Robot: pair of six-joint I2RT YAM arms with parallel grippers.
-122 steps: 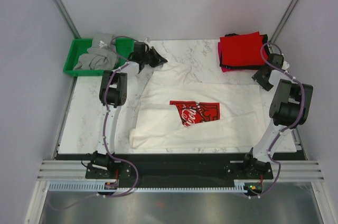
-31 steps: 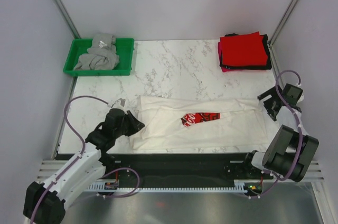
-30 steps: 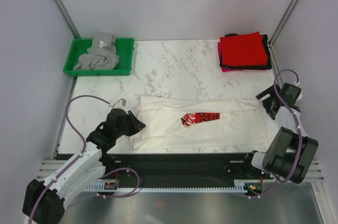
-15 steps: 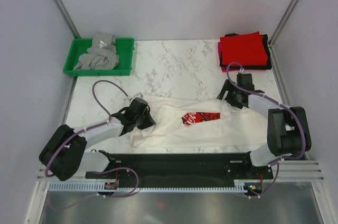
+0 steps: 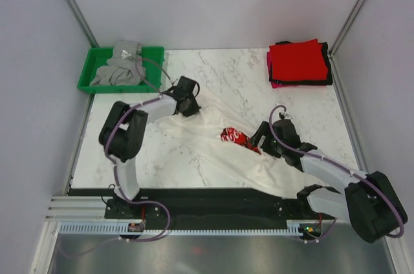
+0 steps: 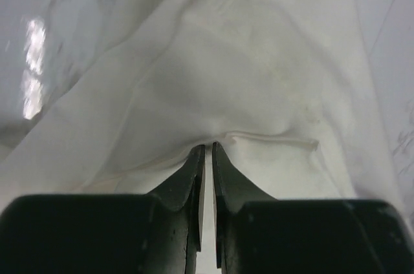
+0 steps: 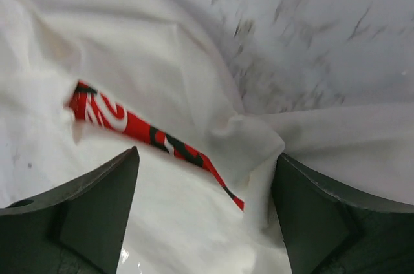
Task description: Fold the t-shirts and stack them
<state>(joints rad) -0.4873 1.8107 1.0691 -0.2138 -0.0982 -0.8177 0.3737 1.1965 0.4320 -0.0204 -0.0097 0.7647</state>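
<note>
The white t-shirt lies bunched in a diagonal band from back left to front right, with its red Coca-Cola print partly folded in. My left gripper is shut on the shirt's back-left end; the left wrist view shows the jaws pinching a fold of white cloth. My right gripper is open, low over the shirt beside the print. In the right wrist view its fingers straddle white cloth and the red print. A folded stack with a red shirt on top sits at the back right.
A green tray at the back left holds a crumpled grey shirt. Black and pink edges show under the red shirt in the stack. The frame posts stand at the back corners. The table's dark front edge runs under the shirt's near end.
My left gripper has moved back toward the tray, dragging the shirt's left end with it. My right gripper has moved left and nearer, onto the print. The shirt now lies diagonally.
</note>
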